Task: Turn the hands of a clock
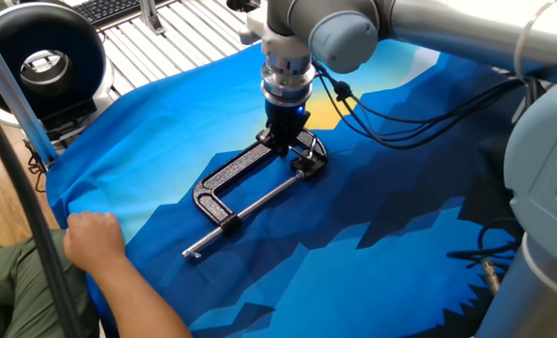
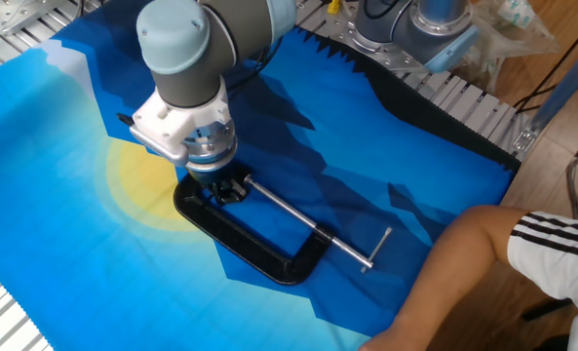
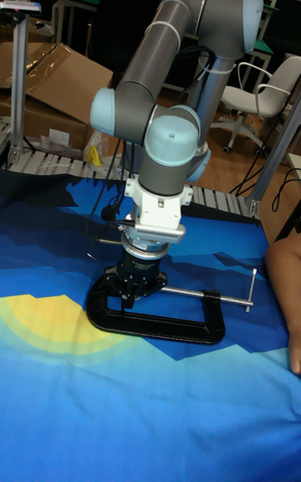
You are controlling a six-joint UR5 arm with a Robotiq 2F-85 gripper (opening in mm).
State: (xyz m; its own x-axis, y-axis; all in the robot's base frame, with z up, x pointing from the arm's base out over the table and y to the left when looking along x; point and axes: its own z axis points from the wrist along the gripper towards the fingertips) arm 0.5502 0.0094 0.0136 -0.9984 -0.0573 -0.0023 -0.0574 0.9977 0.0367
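The pincer sits in the mouth of a black C-clamp (image 1: 250, 178) lying flat on the blue cloth (image 1: 372, 253).

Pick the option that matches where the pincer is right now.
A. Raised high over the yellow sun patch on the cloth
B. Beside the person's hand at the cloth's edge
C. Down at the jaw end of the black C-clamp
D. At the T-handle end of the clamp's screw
C: the pincer points straight down into the jaw end of the black C-clamp, far from the T-handle and from the person's hand.
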